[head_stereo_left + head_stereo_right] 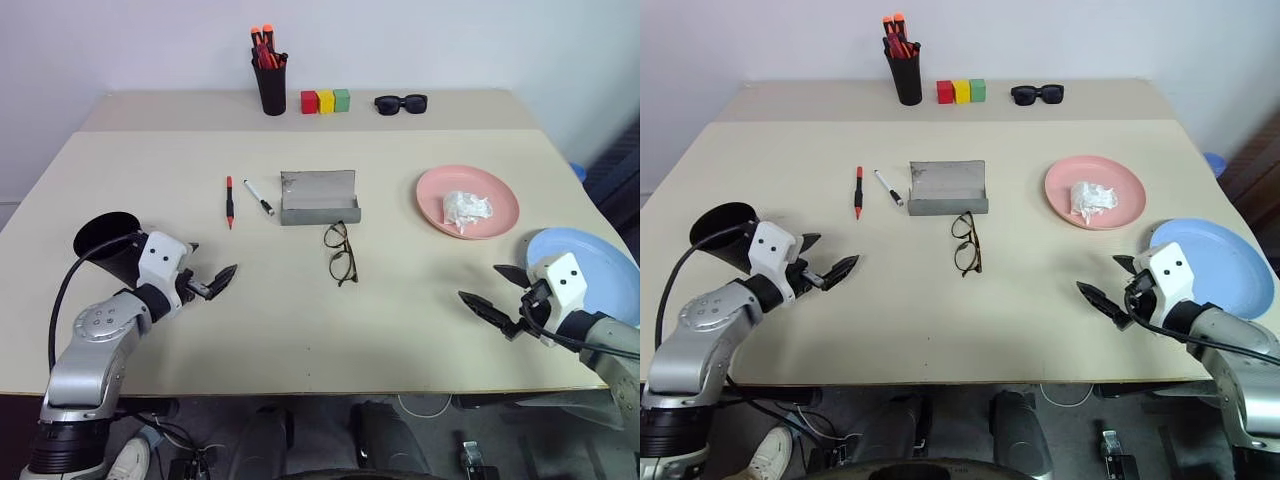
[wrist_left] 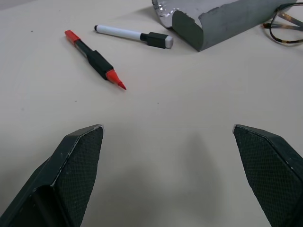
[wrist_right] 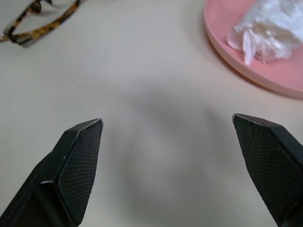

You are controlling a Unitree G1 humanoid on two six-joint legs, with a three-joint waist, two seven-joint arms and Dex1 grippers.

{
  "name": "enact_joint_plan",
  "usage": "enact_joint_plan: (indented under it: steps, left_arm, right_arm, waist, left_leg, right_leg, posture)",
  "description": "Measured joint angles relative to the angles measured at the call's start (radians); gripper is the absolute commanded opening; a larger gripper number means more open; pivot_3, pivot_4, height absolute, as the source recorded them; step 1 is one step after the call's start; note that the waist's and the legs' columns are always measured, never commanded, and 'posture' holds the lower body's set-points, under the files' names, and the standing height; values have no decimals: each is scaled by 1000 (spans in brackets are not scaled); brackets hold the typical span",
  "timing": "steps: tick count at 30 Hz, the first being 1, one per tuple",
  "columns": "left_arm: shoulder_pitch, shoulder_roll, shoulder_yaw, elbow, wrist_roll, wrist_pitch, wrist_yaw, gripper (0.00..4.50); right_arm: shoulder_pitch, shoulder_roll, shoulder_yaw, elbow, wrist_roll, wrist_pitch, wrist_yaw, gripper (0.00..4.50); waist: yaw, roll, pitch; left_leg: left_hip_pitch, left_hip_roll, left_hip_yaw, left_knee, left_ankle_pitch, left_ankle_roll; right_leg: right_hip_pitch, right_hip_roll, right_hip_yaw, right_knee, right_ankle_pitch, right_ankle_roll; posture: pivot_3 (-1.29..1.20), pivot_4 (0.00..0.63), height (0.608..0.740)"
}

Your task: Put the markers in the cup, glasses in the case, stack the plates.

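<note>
Table (image 1: 300,330): beige, spans the frame.
Blue plate (image 1: 600,265): right edge, bare.
Pink plate (image 1: 467,200): upper right of centre, tissue (image 1: 466,210) on it.
Case (image 1: 319,196): centre, lying open.
Cup (image 1: 106,245): left, behind the left gripper (image 1: 212,283), fingers spread, empty.
Right gripper (image 1: 497,293): lower right, fingers spread, empty.
Glasses (image 1: 340,252): just below the case.
Red marker (image 1: 229,201), white marker (image 1: 259,197): left of the case, apart.

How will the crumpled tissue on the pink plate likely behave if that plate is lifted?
The tissue looks loosely crumpled and thin, so probably very light and floppy. It lies loose on the shallow pink plate, so it may slide or blow off if the plate tilts.
</note>
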Motion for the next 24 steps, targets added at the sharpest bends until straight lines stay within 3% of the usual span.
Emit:
enact_joint_plan:
  steps: [8, 16, 24]
  left_arm:
    - [5, 19, 17, -11, -8, 9, -2, 4500]
    - [-20, -23, 3, -41, -10, 68, 50, 4500]
    - [-119, -55, -17, -37, -15, 136, 128, 4500]
  right_arm:
    - [-4, 22, 36, 0, -8, -12, -20, 4472]
    - [-8, 41, 42, -2, -8, -14, -38, 4472]
    - [-40, 102, 80, -87, 23, -16, -50, 4472]
  waist:
    - [1, 0, 0]
    - [1, 0, 0]
    - [0, 0, 0]
  left_leg:
    - [0, 0, 0, 0, 0, 0]
    - [0, 0, 0, 0, 0, 0]
    - [0, 0, 0, 1, 0, 0]
  right_leg:
    - [0, 0, 0, 0, 0, 0]
    - [0, 0, 0, 0, 1, 2]
    - [0, 0, 0, 1, 2, 3]
  posture:
    - [0, 150, 740]
    - [0, 150, 740]
    - [0, 150, 740]
